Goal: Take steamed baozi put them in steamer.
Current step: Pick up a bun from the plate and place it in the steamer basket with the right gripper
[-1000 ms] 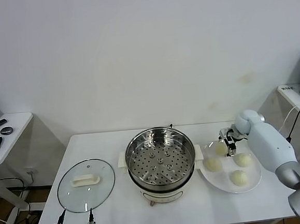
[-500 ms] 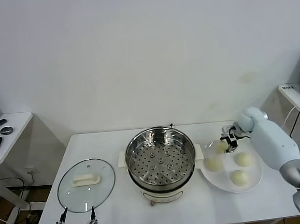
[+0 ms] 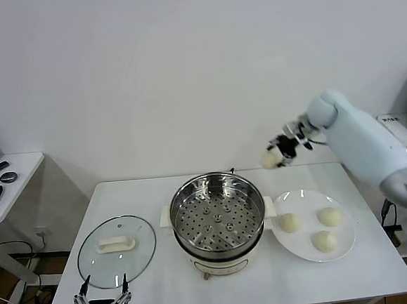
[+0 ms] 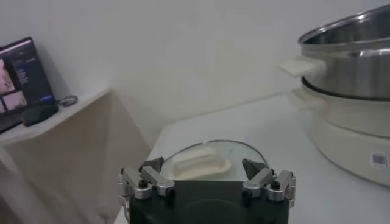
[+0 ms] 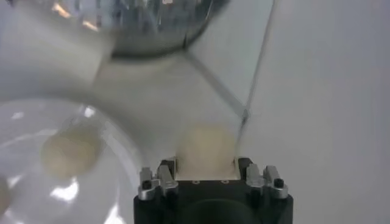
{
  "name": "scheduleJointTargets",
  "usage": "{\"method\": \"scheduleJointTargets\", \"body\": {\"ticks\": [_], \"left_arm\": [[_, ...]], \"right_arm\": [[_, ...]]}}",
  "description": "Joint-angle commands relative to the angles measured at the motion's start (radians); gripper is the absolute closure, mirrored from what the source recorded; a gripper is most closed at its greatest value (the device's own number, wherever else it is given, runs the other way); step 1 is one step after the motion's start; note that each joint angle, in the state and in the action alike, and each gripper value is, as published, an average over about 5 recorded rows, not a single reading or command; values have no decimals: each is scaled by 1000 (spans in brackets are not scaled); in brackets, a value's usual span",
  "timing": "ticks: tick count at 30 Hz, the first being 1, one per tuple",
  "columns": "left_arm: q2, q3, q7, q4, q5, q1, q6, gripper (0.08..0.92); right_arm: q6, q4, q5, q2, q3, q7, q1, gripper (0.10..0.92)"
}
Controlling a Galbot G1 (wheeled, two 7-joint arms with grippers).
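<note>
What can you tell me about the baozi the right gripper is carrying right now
The baozi is a small, smooth, cream-white dough bun, rounded and unmarked. It is clamped between the fingers of the right gripper, lifted clear of the white plate where three other buns remain. It hangs in the air, above the table, between the plate and the open steamer. Only the gripper touches it.

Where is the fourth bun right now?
The right hand holds the bun in the air, above the table between steamer and plate.
</note>
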Motion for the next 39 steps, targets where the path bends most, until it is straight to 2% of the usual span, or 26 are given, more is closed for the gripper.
{"method": "scheduleJointTargets", "body": {"ticks": [1,9,14,33,39], "left_arm": [[0,0,0,-8,2,-1,0,177],[-12,-6,-2,-14,-1,1,0,177],[-13,-12,0,-12,-5,-1,2,177],[-19,-13,8,23,-48,-21,18,177],[-17,-21,10,6,-58,-13,21,177]], "right_arm": [[191,27,155,101,-132,-71,167,423],[352,144,46,151,-215,-59,123,423],[416,184,-95,156,-240,-46,87,425],[416,141,-224,207,-211,-26,-45,423],[416,77,-364,251,-143,-4,-89,423]]}}
